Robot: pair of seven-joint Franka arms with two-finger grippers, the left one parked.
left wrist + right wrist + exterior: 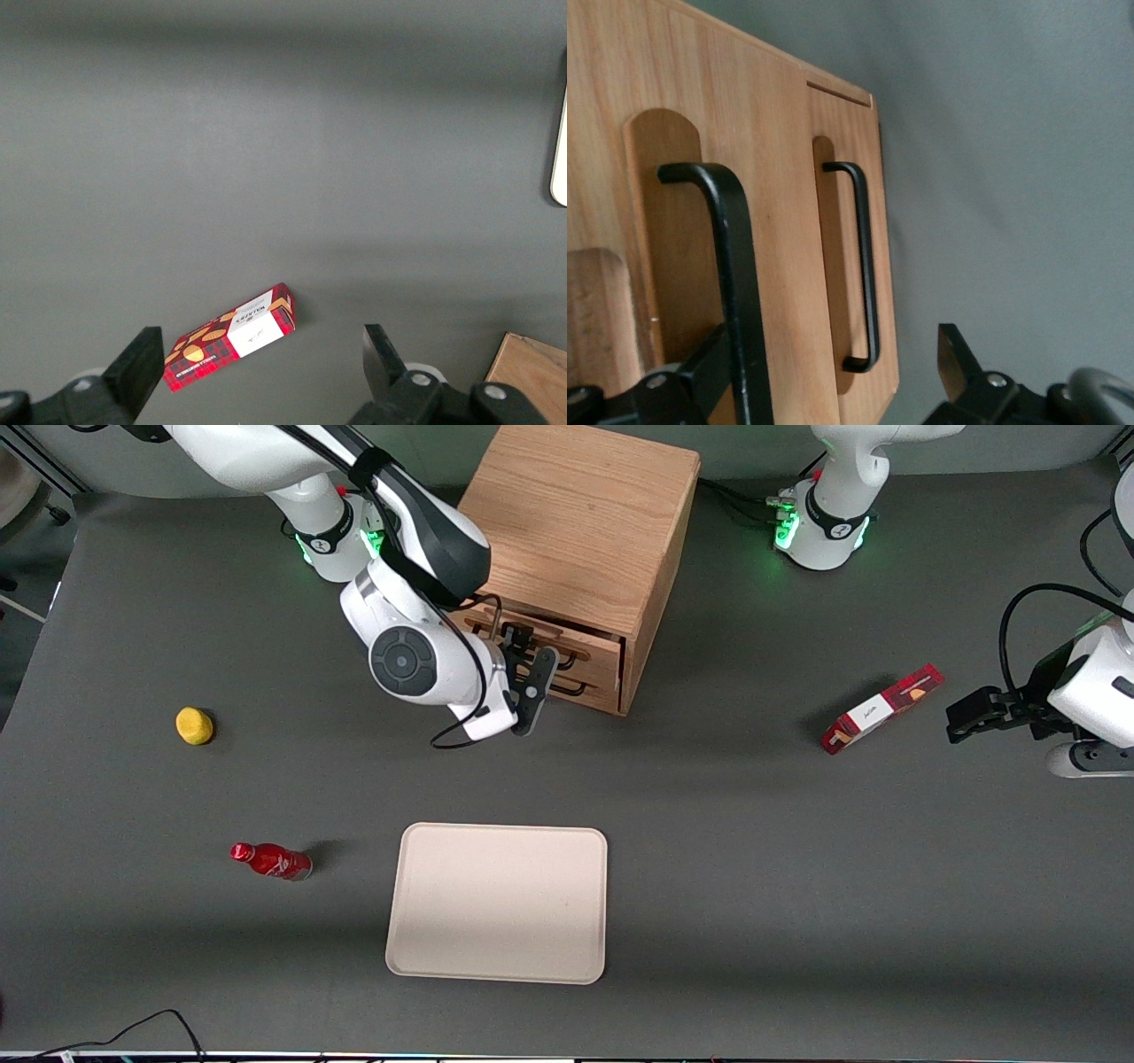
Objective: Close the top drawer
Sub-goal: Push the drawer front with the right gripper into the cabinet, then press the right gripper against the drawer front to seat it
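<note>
Right wrist view shows the black two-finger gripper point(824, 372) wide open, holding nothing, with the black wire bar handle point(731, 266) of the light oak top drawer point(664, 177) just beside one finger point(709, 367). I think the fingers could catch that bar and slip off, so the push goes crooked. The drawer sits in the wooden cabinet point(585, 514) near the worktop's edge where the arms stand. The dark grey tabletop point(797, 886) looks flat and smooth.
</note>
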